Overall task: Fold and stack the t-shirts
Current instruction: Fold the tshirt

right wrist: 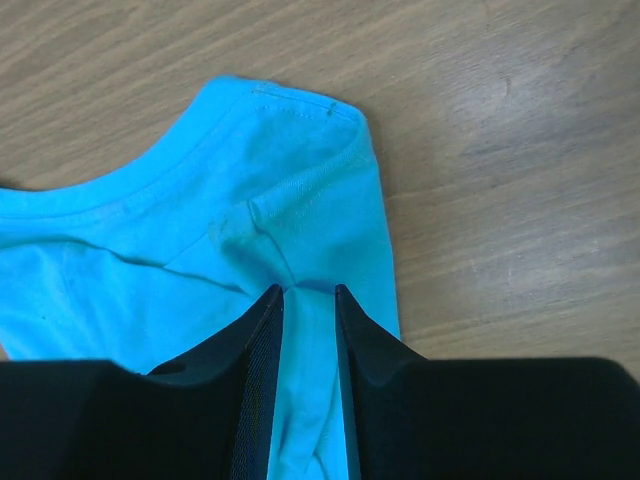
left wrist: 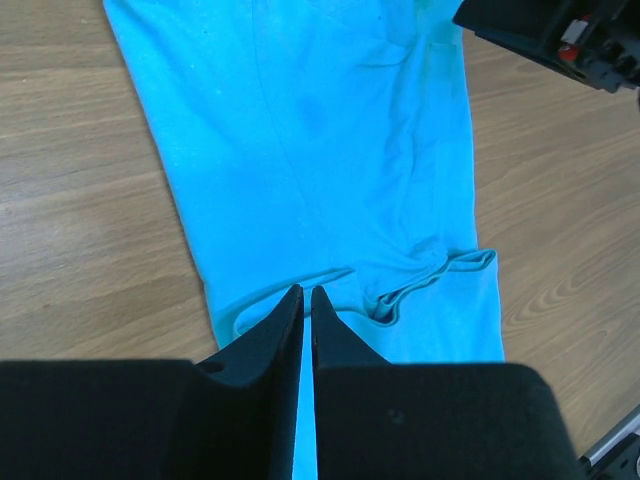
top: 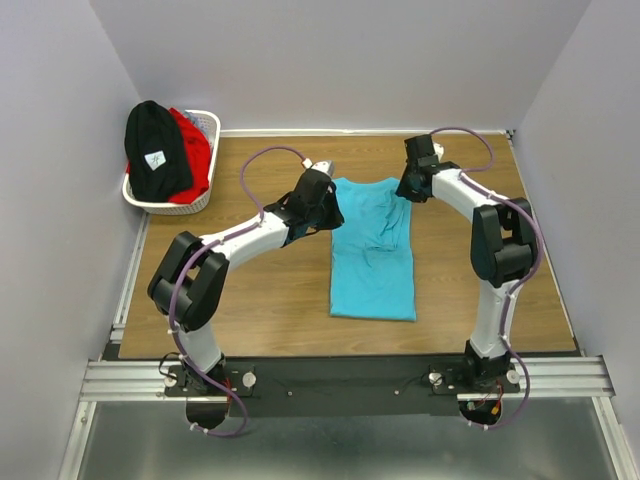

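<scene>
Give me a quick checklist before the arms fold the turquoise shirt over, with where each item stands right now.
1. Left gripper clamped on the turquoise t-shirt: not ok, cloth lies below the nearly closed fingers.
2. Right gripper clamped on the shoulder corner: not yet, it is still part open.
3. Sleeves tucked in: ok, the shirt lies as a narrow strip.
4. Cloth smooth: not ok, wrinkles near the collar end.
5. Black t-shirt and red t-shirt out of the way: ok, both in the basket.

I see the turquoise t-shirt (top: 372, 270) as soft matt cloth, the worktop (top: 260, 300) as smooth wood-grain, the basket (top: 162, 206) as white plastic.
</scene>
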